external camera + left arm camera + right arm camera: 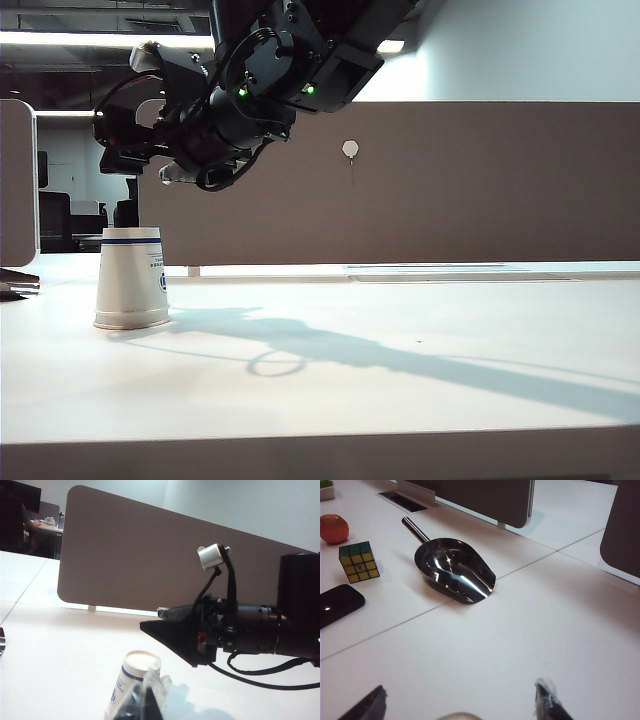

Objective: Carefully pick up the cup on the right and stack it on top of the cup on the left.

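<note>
The right gripper [460,702] has its jaws wide open and empty, just above the rim of the cup [132,278], which stands upside down on the bench [400,370]. Farther ahead lies a metal scoop [454,570]. The left gripper [145,700] is closed, holding nothing, with the cup just ahead.

Right hand [460,702] open, fingers wide apart; left hand [145,705] shut.
</note>
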